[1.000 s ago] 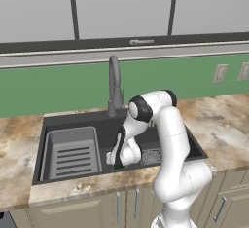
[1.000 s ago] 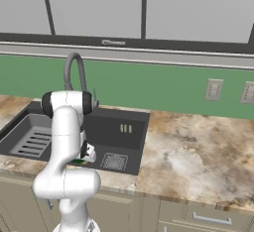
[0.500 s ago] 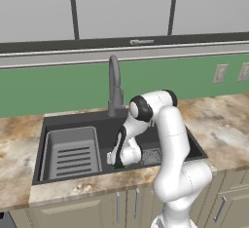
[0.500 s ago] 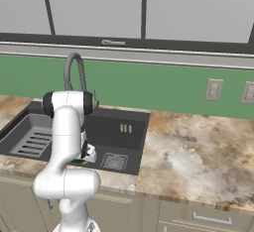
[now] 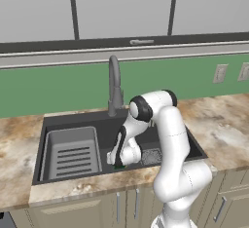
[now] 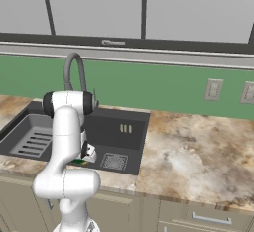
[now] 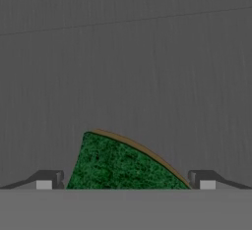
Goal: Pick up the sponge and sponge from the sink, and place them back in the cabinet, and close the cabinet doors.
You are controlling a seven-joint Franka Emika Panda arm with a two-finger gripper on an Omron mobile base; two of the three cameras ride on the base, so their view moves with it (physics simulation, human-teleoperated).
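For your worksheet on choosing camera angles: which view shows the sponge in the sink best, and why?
The hand view: the sponge sits large between the open fingertips, green top and yellow edge clear. The right base view shows a green sliver by the arm; the left base view shows a green speck.

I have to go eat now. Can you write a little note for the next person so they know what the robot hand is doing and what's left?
Gripper: open, down inside the sink, its fingers either side of a sponge. Nothing is gripped yet.
Sponge: lies on the dark sink floor near the front wall, green side up, beside the drain. From the right base view a bit of green peeks out by the hand.
I can see just that one sponge.
Done: hand lined up over the sponge.
Left: close on it, lift it out, put the sponge in the cabinet, shut the doors.
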